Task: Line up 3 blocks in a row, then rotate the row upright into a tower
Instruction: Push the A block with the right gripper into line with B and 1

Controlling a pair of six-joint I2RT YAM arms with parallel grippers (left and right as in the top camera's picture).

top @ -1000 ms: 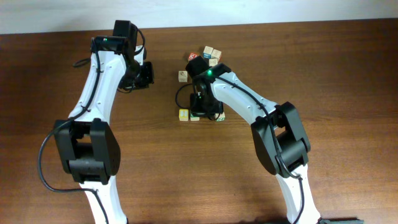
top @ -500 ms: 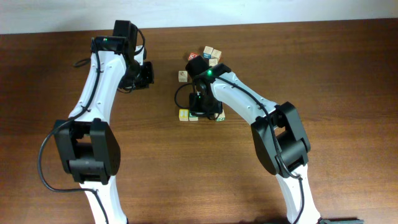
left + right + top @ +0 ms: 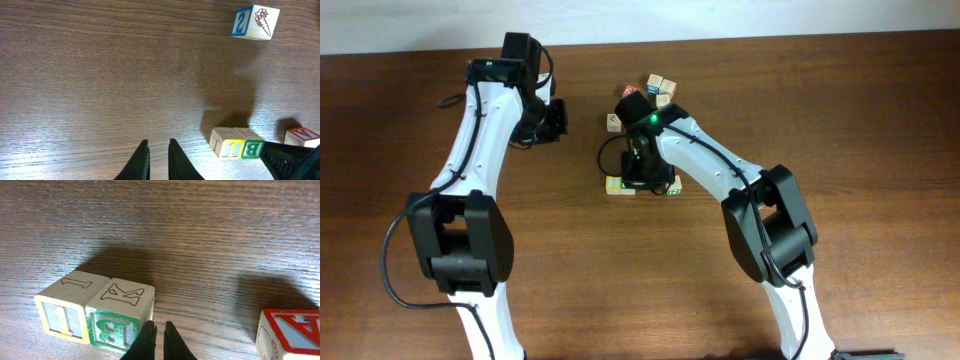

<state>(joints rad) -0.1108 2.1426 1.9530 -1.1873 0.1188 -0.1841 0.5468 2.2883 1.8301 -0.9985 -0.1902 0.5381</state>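
Yellow block [image 3: 65, 307] and green block [image 3: 120, 312] sit touching on the table [image 3: 100, 75]. Right claw [image 3: 158, 327] is pinched closed, empty, just beside green. Left claw [image 3: 158, 145] is narrow, empty, over bare wood. Likely mid-task; third block not made out.

The yellow block [image 3: 62, 311] bears a striped 1. The green block [image 3: 119, 317] bears a B, with a red-outlined K on top.
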